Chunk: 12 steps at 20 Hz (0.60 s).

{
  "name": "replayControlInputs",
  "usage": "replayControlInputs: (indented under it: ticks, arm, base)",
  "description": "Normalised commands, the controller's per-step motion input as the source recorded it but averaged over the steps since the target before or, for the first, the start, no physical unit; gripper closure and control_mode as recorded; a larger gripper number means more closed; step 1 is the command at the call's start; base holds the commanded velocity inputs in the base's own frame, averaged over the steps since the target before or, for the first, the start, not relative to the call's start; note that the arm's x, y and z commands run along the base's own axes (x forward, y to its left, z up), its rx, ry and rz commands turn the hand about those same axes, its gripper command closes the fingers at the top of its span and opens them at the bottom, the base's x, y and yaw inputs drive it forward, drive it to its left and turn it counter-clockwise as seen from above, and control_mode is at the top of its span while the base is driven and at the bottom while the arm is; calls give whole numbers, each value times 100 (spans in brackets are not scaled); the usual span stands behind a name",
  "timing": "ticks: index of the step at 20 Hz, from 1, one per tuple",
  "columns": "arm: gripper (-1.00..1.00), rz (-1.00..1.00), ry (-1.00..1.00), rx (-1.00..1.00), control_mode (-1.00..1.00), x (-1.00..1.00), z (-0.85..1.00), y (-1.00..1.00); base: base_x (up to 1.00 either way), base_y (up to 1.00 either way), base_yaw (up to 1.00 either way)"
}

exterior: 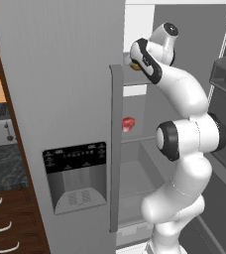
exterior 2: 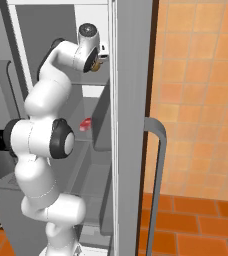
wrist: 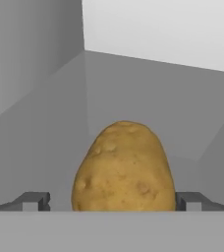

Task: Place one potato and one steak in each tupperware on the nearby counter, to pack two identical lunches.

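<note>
Potato (wrist: pixel 124 167): brown, speckled, standing on end on a grey fridge shelf (wrist: pixel 50 147); seen close up in the hand view, between the two finger tips. A sliver of it also shows at the hand in the left base view (exterior: pixel 133 64).
Gripper (wrist: pixel 112 201): jaws spread wide, one finger tip (wrist: pixel 35 201) on each side of the potato's base; a small gap shows on the left side only, so not clamped. Whether the right tip touches the skin I cannot tell.
Arm: reaches up into the open fridge, hand at the upper shelf level, seen in both base views.
Steak (exterior: pixel 128 124): red piece lying on a lower shelf inside the fridge, well below the hand; also visible in the right base view (exterior 2: pixel 86 124).
Fridge door (exterior: pixel 60 109): grey, closed on the left side, with a dispenser panel (exterior: pixel 75 173) and a long vertical handle (exterior: pixel 116 149).
Counter (exterior: pixel 3 166): dark speckled top at far left of the left base view, above wood drawers (exterior: pixel 6 223) with curved silver handles.
Wall (exterior 2: pixel 201 90): orange tiles, right of the open fridge.
</note>
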Motion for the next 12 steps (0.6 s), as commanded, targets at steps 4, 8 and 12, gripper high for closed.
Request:
replayControlInputs:
  ticks: [4, 8, 12]
  arm:
    - [-100, 0, 0, 0, -100, 0, -27, 0]
    - [100, 0, 0, 0, -100, 0, -27, 0]
    - [100, 0, -4, 0, -100, -9, -16, 0]
  base:
    - [0, 0, 0]
    - [0, 0, 0]
    - [0, 0, 0]
